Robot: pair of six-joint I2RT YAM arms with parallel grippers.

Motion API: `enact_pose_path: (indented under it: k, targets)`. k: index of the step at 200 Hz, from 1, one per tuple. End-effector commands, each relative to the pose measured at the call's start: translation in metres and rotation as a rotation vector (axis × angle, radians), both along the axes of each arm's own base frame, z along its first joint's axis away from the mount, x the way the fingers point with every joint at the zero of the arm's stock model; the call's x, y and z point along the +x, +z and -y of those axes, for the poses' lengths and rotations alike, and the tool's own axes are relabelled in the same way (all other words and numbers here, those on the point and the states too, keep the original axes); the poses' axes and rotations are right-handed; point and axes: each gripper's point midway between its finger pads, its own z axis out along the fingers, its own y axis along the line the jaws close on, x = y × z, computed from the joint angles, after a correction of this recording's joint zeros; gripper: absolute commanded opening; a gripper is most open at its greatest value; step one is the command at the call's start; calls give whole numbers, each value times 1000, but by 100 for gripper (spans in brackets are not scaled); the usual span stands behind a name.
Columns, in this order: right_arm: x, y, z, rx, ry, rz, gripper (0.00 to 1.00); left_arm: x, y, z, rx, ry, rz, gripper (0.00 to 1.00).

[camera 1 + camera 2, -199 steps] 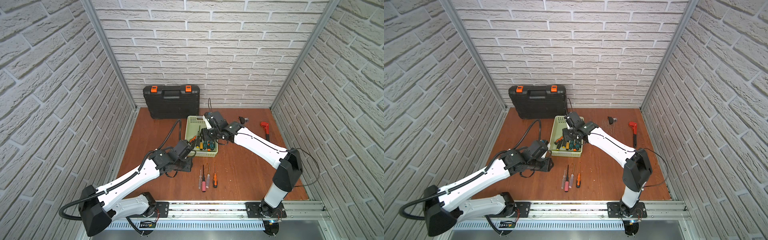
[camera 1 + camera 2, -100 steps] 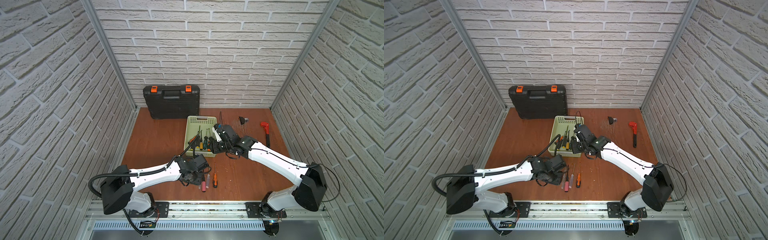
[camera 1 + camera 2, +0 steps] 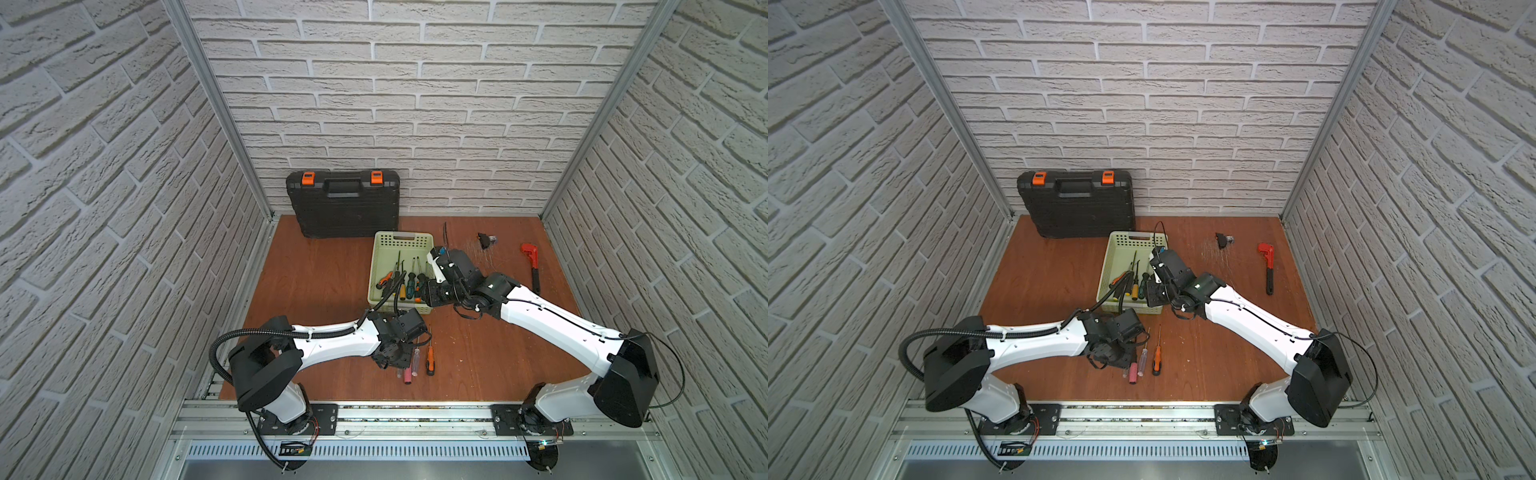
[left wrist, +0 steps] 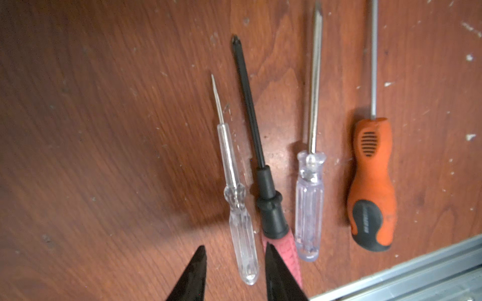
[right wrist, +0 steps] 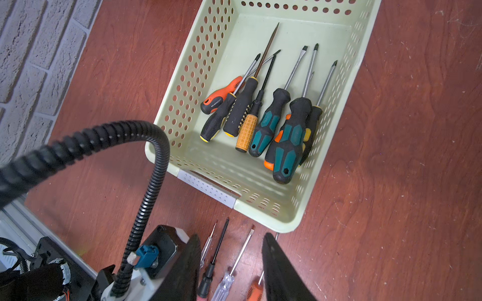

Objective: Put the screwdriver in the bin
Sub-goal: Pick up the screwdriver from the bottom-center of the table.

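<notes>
The left gripper (image 4: pixel 234 247) hangs low over the brown wooden tabletop (image 4: pixel 104 130) with its two black fingertips (image 4: pixel 198 263) apart. They straddle the butt end of the small slim screwdriver with a clear plastic handle (image 4: pixel 240 226), which lies flat on the wood, outside the bin; a gap shows on one side, and whether the other fingertip touches it I cannot tell. That fingertip overlaps the pink handle of the black-shafted screwdriver (image 4: pixel 271 216) lying just beside it. Next in the row come a thicker clear-handled screwdriver with a silver shaft (image 4: pixel 309 206) and an orange-and-black-handled screwdriver (image 4: pixel 371 182), all roughly parallel, shafts pointing toward the bin. The right gripper (image 5: pixel 231 235) is also spread, with nothing between its fingers, and hovers at the near end of the light green perforated plastic bin (image 5: pixel 187 78), seen in both top views (image 3: pixel 401 241) (image 3: pixel 1133 240). A cluster of black, teal, orange and yellow-handled screwdrivers (image 5: pixel 271 120) lies inside the bin. Behind it a black plastic tool case with orange latches (image 3: pixel 343 212) stands against the brick wall, and a red pipe wrench (image 3: pixel 532 266) lies well off to the right side.
</notes>
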Motion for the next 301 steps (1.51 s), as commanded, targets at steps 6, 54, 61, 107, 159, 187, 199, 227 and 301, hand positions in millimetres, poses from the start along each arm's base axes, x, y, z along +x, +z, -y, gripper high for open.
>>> enact_pose_path:
  k: [6, 54, 61, 107, 159, 187, 199, 227, 301]
  targets:
    - [-2, 6, 4, 10, -15, 17, 41, 8, -2, 0, 17, 20, 21, 38]
    - [-2, 7, 6, -3, -18, 18, 41, 10, -10, 2, 21, 22, 14, 36]
    - [-2, 7, 8, -7, -22, 19, 41, 10, -11, 1, 26, 26, 13, 36]
    - [-4, 9, 11, -9, -32, 19, 40, 12, -20, -2, 46, 39, 6, 33]
    - [-2, 14, 13, -21, -38, 34, 40, 5, -28, -7, 56, 42, -26, 22]
    - [1, 16, 12, -19, -40, 41, 40, 1, -30, -12, 63, 48, -37, 11]
    - [1, 16, 11, -17, -39, 43, 40, -1, -28, -17, 65, 60, -38, 8]
    - [4, 17, 8, -11, -34, 45, 39, -3, -15, -28, 68, 83, -24, 6]
    - [18, 36, 14, -94, -20, 113, 39, -19, 68, -54, -79, 71, 54, 5]
